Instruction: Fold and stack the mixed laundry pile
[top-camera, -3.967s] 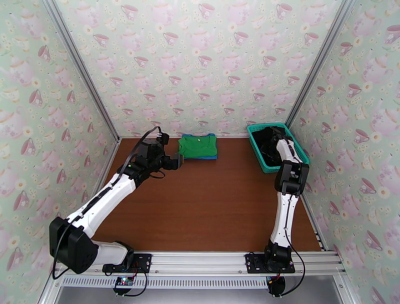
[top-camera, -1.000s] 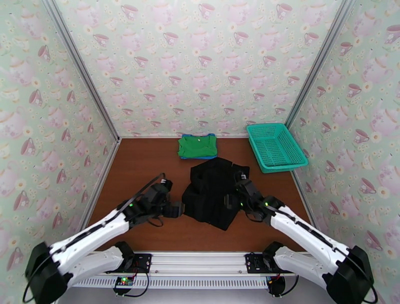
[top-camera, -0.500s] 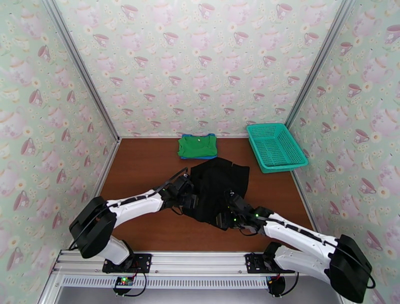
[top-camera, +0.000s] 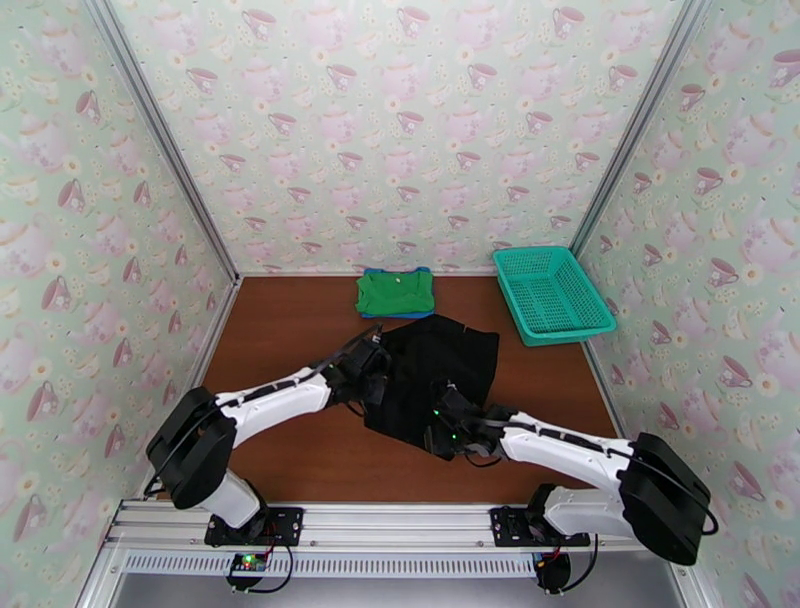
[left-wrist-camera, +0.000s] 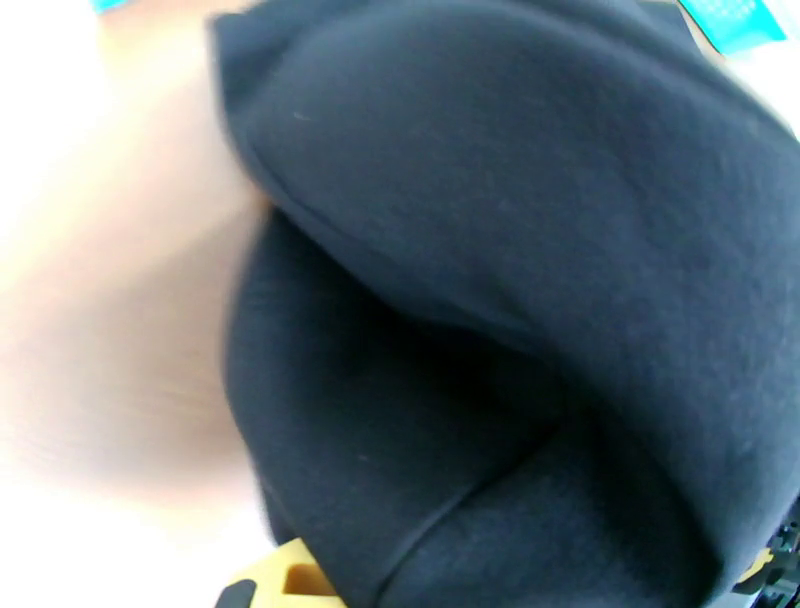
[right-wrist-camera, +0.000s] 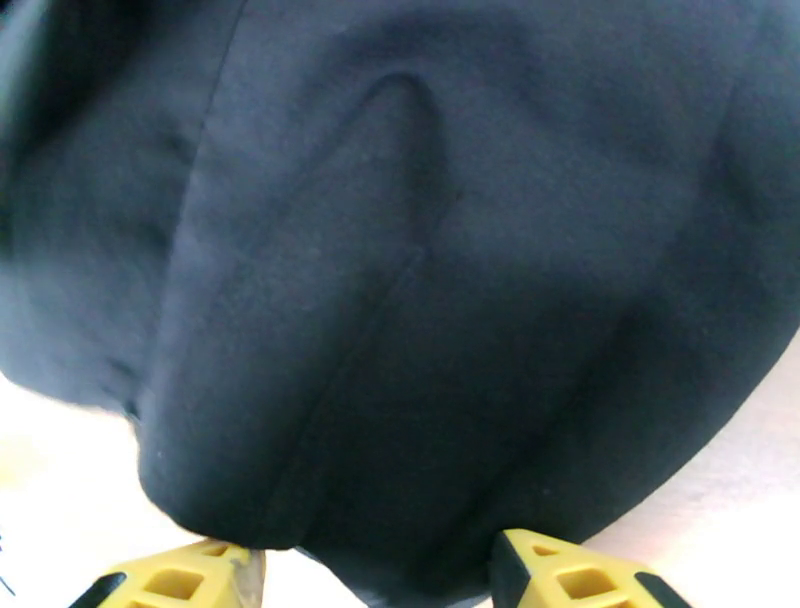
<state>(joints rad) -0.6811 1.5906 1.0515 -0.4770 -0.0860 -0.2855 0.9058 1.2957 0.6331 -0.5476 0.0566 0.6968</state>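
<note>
The black garment (top-camera: 440, 370) lies rumpled on the brown table (top-camera: 290, 330) in the middle. My left gripper (top-camera: 378, 366) is at its left edge, shut on a bunched fold of it (left-wrist-camera: 520, 300); one yellow fingertip (left-wrist-camera: 290, 585) shows under the cloth. At the garment's near edge my right gripper (top-camera: 441, 427) stands open, its yellow fingertips (right-wrist-camera: 190, 585) apart on either side of the black hem (right-wrist-camera: 400, 350). A folded green shirt (top-camera: 396, 292) rests on a blue shirt (top-camera: 405, 315) at the back of the table.
A teal lattice basket (top-camera: 553, 293) sits at the back right with nothing in it. Patterned walls close the table in on three sides. Bare brown tabletop lies to the left and along the near edge.
The left gripper reached in to the black garment's left edge and shut there. The right gripper slid left along the garment's near edge. Four seconds ago the garment was in the basket.
</note>
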